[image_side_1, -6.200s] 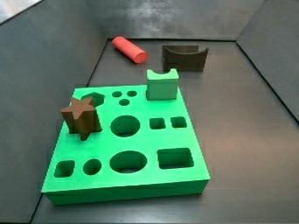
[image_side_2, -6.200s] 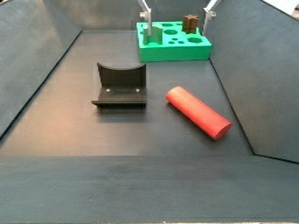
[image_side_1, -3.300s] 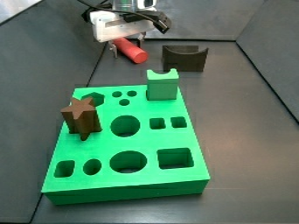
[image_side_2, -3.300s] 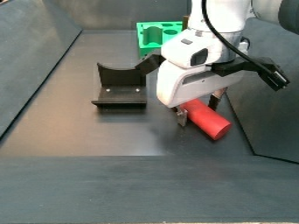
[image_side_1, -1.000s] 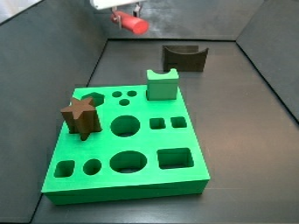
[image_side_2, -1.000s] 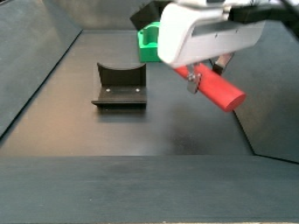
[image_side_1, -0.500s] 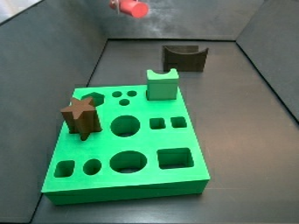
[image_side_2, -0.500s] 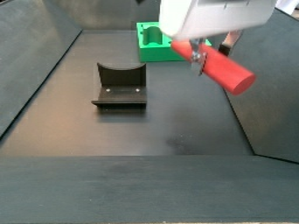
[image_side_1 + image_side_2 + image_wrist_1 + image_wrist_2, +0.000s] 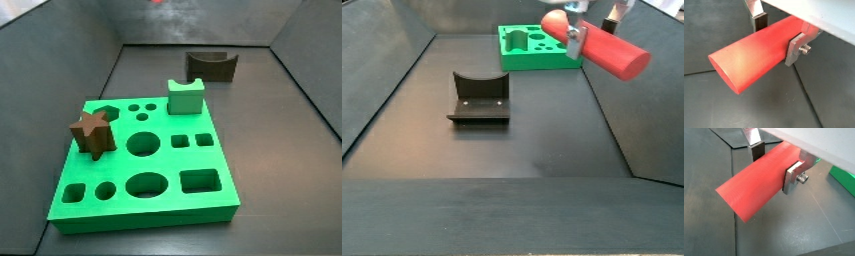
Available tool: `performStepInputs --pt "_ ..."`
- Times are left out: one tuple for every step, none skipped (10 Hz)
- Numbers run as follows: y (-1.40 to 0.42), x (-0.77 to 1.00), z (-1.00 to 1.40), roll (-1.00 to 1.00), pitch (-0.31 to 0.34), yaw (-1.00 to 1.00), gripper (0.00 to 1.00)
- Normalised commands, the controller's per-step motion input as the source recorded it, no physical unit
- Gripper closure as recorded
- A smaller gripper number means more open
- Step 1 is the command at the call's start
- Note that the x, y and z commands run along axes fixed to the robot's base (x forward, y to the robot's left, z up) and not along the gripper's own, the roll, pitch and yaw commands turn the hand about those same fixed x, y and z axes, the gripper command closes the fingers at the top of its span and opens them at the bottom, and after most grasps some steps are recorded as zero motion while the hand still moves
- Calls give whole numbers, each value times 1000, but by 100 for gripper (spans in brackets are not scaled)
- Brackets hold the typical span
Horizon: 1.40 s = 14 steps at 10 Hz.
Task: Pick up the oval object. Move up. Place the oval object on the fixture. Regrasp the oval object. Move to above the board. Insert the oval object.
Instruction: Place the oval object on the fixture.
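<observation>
The oval object is seen as smooth matt red plastic, clamped high above the floor between the gripper fingers, flat brushed silver metal plates with dark pads and a shiny screw. The board looks like matt bright green plastic, the fixture matt dark brown-black plastic. The floor is shown as dull dark grey sheet with faint scuffing.
</observation>
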Motion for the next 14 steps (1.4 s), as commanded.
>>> performStepInputs --pt "-450 1000 -282 38 -88 -1000 100" --pt "-402 1000 -271 34 -91 -1000 100" --pt "-381 1000 -252 23 -77 -1000 100" --pt "-365 1000 -241 12 -62 -1000 100" --pt "-339 1000 -234 3 -52 -1000 100" --pt "-307 1000 -221 -12 -23 -906 100" --pt "-285 1000 -208 -23 9 -658 100" --pt "-259 1000 -196 -31 30 -387 100" --pt "-240 1000 -189 -37 31 -252 100" --pt "-219 1000 -180 -40 30 -167 100" --pt "-201 1000 -170 -44 31 -114 100" --pt "-180 1000 -157 -49 37 -64 100" --pt "-166 1000 -149 -52 45 -34 100" --pt "-150 1000 -136 -51 50 -11 100"
